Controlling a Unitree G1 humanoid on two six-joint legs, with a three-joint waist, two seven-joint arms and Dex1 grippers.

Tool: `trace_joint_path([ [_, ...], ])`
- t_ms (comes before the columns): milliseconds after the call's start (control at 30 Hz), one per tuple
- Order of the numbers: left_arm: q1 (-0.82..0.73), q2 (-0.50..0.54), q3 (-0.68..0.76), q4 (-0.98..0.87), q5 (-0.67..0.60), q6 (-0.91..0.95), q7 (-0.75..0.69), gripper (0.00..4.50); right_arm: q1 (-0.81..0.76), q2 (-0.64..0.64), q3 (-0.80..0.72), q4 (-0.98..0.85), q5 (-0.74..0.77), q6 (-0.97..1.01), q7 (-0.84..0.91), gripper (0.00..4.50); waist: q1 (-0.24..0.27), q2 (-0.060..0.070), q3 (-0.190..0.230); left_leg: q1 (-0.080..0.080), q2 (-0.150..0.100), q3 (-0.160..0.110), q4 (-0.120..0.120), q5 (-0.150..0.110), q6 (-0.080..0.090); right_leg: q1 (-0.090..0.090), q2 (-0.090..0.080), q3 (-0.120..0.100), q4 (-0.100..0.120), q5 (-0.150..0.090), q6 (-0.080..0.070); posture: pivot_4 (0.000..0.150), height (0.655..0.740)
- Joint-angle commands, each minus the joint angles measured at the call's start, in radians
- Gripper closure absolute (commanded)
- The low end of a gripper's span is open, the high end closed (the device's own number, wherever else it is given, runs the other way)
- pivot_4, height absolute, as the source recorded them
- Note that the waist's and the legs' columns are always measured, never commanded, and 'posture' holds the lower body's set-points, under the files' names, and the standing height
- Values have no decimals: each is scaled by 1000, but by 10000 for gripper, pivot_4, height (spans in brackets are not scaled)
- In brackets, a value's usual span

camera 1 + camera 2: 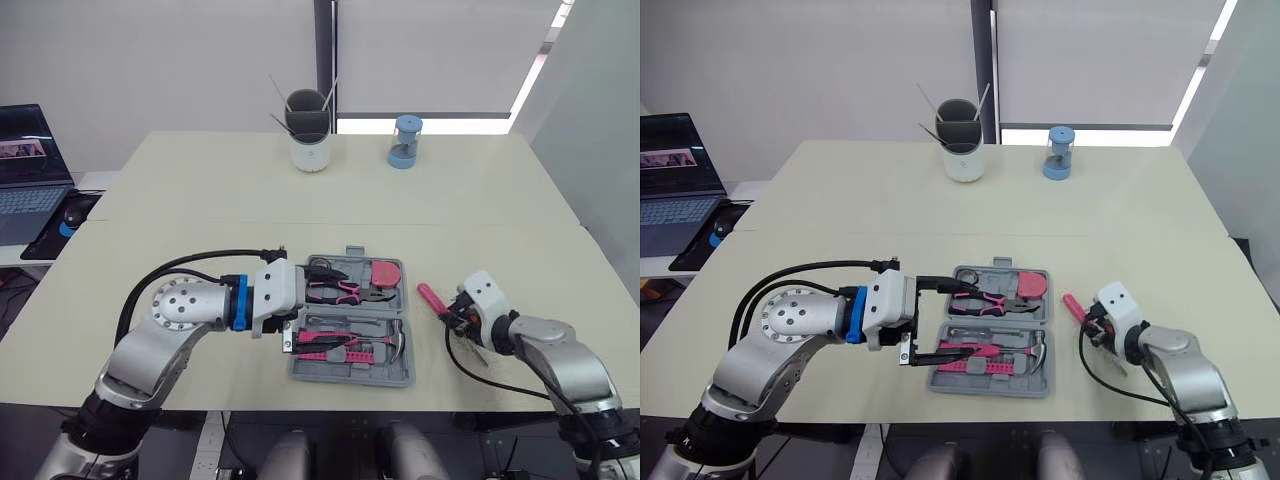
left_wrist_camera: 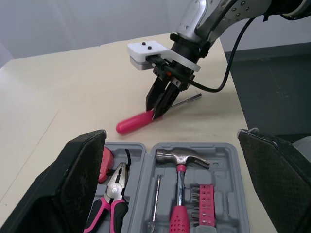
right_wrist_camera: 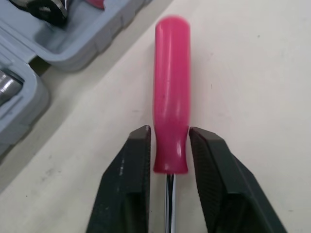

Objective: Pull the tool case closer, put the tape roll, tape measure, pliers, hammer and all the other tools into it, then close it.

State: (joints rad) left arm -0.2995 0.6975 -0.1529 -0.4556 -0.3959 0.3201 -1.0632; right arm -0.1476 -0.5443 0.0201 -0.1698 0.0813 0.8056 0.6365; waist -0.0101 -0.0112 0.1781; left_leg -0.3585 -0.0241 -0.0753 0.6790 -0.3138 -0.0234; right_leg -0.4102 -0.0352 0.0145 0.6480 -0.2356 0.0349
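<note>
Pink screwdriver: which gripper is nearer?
Right. The right gripper is opening around the pink screwdriver handle, on the table beside the tool case; the left gripper is open over the case, apart from it.

Over the open tool case [image 1: 350, 379] hung the left gripper [image 1: 958, 320], fingers spread wide across it, with the pliers [image 1: 345, 292] in the half farther from the robot and the hammer [image 2: 181, 158] in the nearer half. Just past the case from that gripper, the screwdriver [image 3: 171, 97] lay on the table [image 1: 200, 190], between the parted right gripper [image 3: 170, 135] fingers and pointing ahead of it toward the case. Well beyond both grippers stood a cup [image 1: 310, 140].
</note>
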Motion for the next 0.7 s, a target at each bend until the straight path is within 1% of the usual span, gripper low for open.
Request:
trace_joint_path([
  [33, -11, 0, -1, -5, 1, -20, -10, 0, 6, 10, -7, 15, 11, -71, -12, 18613, 0, 0, 0, 0, 0, 0, 0, 0, 0, 0, 0, 0, 0, 0, 0, 1500, 7400],
  [133, -11, 0, 0, -10, 0, -17, -11, 0, 11, 11, -12, 25, 15, -109, -17, 10473, -3, 0, 0, 0, 0, 0, 0, 0, 0, 0, 0, 0, 0, 0, 0, 1500, 7400],
  [233, -7, 5, 4, -11, 0, -19, -19, 0, 31, 7, -44, 2, 48, -145, -2, 547, -6, 0, 0, 0, 0, 0, 0, 0, 0, 0, 0, 0, 0, 0, 0, 1500, 7400],
  [333, -6, 7, 7, -7, 1, -22, -25, 0, 72, -11, -58, -26, 80, -197, 35, 174, -7, 0, 0, 0, 0, 0, 0, 0, 0, 0, 0, 0, 0, 0, 0, 1500, 7400],
  [400, -10, 7, 6, -3, 1, -24, -28, 0, 104, -34, -50, -36, 75, -242, 56, 174, -7, 0, 0, 0, 0, 0, 0, 0, 0, 0, 0, 0, 0, 0, 0, 1500, 7400],
  [500, -11, 8, 7, 0, 1, -28, -32, 0, 119, -19, -73, -36, 83, -255, 26, 174, -7, 0, 0, 0, 0, 0, 0, 0, 0, 0, 0, 0, 0, 0, 0, 1500, 7400],
  [600, -19, 2, 1, 8, 3, -34, -36, 0, 121, -4, -73, -13, 84, -298, 17, 174, -8, 0, 0, 0, 0, 0, 0, 0, 0, 0, 0, 0, 0, 0, 0, 1500, 7400],
  [700, -29, -1, -4, 14, 3, -40, -44, 0, 115, 25, -74, 63, 80, -363, -1, 174, -12, 0, 0, 1, 1, 0, 0, 0, 0, 0, 1, 0, 0, 0, 0, 1500, 7400],
])
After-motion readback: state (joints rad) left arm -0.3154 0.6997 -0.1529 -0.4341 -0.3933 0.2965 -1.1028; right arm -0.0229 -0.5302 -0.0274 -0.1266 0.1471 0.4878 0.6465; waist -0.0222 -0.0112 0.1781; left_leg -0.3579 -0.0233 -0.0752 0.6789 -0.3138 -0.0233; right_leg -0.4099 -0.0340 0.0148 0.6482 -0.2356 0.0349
